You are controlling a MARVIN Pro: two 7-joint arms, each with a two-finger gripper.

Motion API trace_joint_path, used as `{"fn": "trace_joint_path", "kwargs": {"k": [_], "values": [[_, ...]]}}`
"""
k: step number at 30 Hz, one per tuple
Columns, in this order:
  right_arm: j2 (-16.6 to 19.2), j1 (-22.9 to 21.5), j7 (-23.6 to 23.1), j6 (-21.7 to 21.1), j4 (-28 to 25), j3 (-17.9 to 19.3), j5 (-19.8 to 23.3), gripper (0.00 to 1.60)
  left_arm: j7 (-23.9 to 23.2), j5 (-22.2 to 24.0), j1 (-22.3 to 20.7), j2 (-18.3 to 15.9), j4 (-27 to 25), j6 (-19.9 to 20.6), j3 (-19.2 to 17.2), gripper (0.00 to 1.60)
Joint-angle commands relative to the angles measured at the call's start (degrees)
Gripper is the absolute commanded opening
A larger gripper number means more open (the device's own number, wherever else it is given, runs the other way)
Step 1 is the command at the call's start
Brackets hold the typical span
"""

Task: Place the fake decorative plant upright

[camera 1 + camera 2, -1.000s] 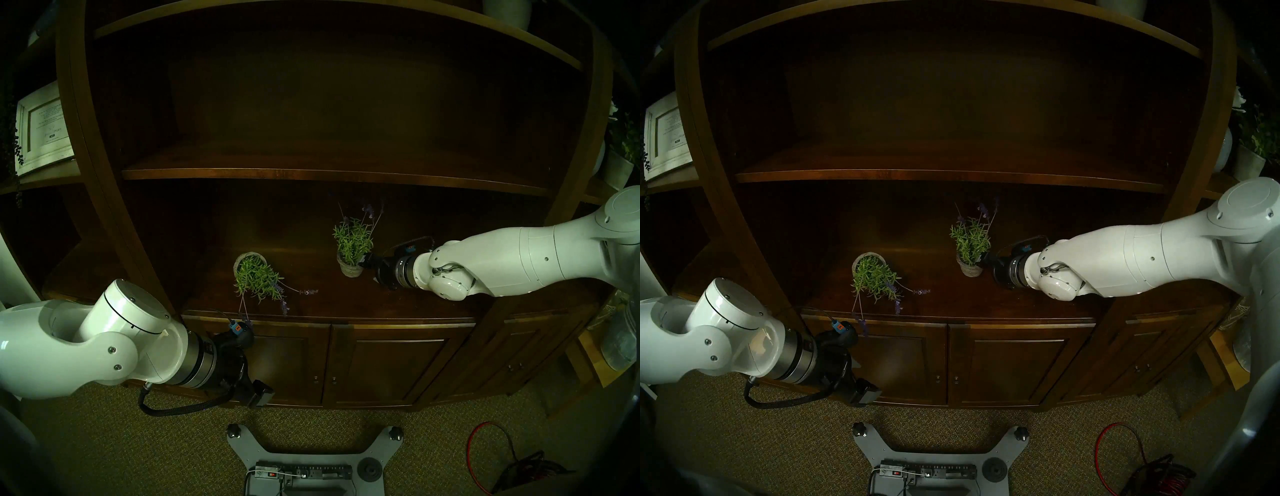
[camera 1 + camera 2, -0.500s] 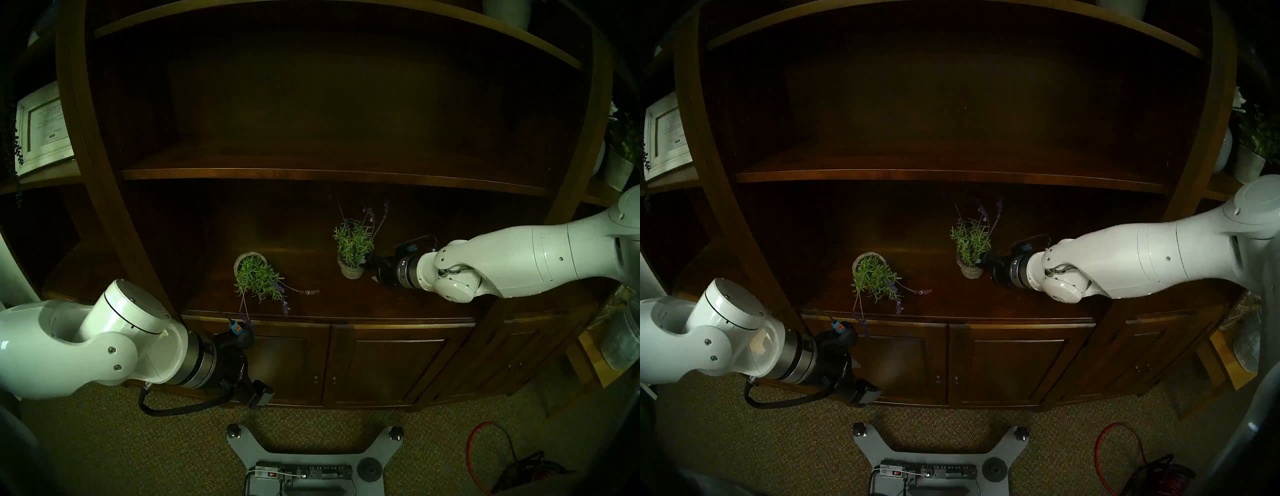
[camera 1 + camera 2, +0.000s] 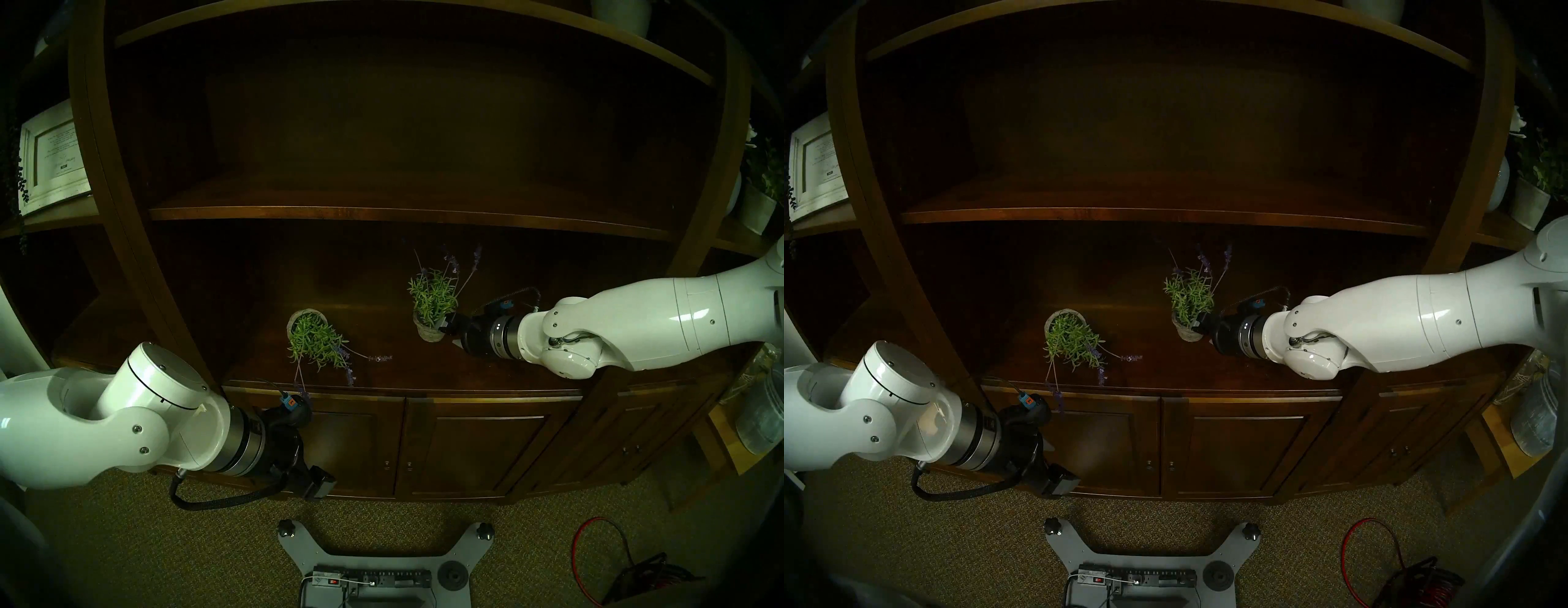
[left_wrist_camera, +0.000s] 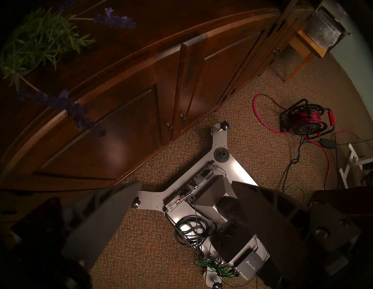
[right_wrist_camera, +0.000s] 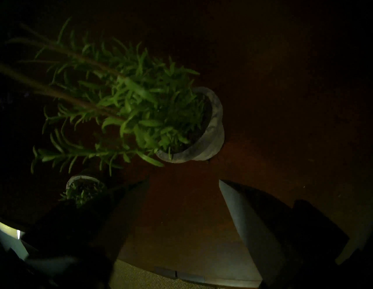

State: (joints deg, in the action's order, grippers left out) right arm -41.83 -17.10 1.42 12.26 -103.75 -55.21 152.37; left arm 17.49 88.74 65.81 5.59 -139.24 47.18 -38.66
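My right claw (image 5: 183,203) is still close beside the upright lavender plant (image 3: 432,303); its jaws are spread and empty, the rough grey pot standing free on the polished wooden shelf (image 3: 407,365). The left claw (image 4: 185,201) hasn't moved, spread wide over the carpet, and the second lavender plant (image 3: 316,339) lies tipped, spiky leaves trailing.
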Motion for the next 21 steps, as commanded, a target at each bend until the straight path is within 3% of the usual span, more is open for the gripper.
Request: {"fn": "trace_joint_path", "kwargs": {"k": [1, 6, 9, 12, 13, 15, 16, 17, 21], "values": [[6.31, -6.21, 0.97, 1.66, -5.96, -0.72, -6.2, 1.15, 0.06, -0.08, -0.71, 0.14, -0.15, -0.05, -0.72, 1.6], [9.3, -8.53, 3.47, 1.96, -11.11, -2.26, -11.46, 1.14, 0.06, -0.07, -0.73, 0.14, -0.15, -0.03, -0.74, 1.6], [8.77, -9.43, 5.35, 2.88, -13.55, -3.47, -15.37, 1.15, 0.06, -0.07, -0.73, 0.14, -0.15, -0.02, -0.75, 1.6], [7.47, -10.73, 7.3, 4.48, -16.38, -4.78, -19.76, 1.24, 0.06, -0.08, -0.71, 0.14, -0.15, -0.04, -0.72, 1.6], [7.32, -11.4, 8.4, 4.99, -17.55, -5.41, -21.14, 1.39, 0.06, -0.08, -0.71, 0.14, -0.15, -0.04, -0.72, 1.6], [6.97, -12.82, 9.7, 5.8, -19.53, -6.94, -24.07, 1.52, 0.06, -0.09, -0.71, 0.14, -0.15, -0.05, -0.72, 1.6], [6.88, -11.21, 9.49, 5.91, -18.95, -5.86, -25.65, 1.6, 0.06, -0.09, -0.71, 0.14, -0.15, -0.06, -0.71, 1.6], [7.01, -13.32, 10.84, 6.66, -20.94, -7.79, -27.29, 1.6, 0.06, -0.09, -0.71, 0.14, -0.15, -0.05, -0.71, 1.6], [6.56, -14.84, 13.62, 8.37, -23.53, -10.37, -34.08, 1.6, 0.06, -0.09, -0.7, 0.14, -0.14, -0.06, -0.71, 1.6]]}}
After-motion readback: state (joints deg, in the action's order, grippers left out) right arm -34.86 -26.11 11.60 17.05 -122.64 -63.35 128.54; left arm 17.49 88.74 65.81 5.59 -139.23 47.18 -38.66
